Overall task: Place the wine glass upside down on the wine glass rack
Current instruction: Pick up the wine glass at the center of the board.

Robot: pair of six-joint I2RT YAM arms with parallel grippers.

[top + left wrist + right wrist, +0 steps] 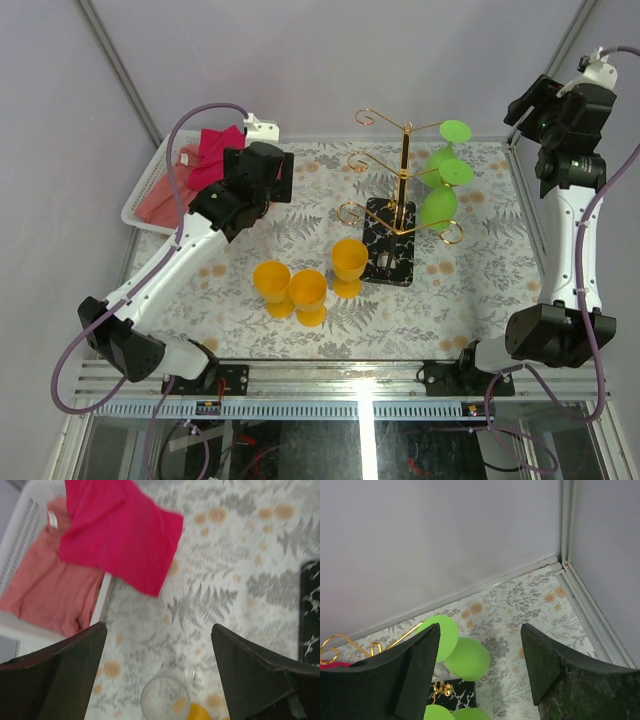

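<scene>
The wine glass rack [406, 175] is a gold pole with curled wire arms on a black white-veined base [388, 254]. Two green wine glasses [440, 200] hang upside down on its right side, feet up [455, 130]. Three yellow goblets [309, 295] stand upright on the table left of the base. My left gripper [272, 175] is open and empty, above the table left of the rack [158, 626]. My right gripper [530, 105] is open and empty, raised at the far right [480, 627], with the green glass feet [468, 658] below it.
A white basket [140, 200] with red and pink cloths [120, 535] sits at the table's far left. The round rim of a clear glass and a yellow goblet edge [200, 713] show below my left fingers. Grey walls and a metal rail [570, 575] close the back right corner.
</scene>
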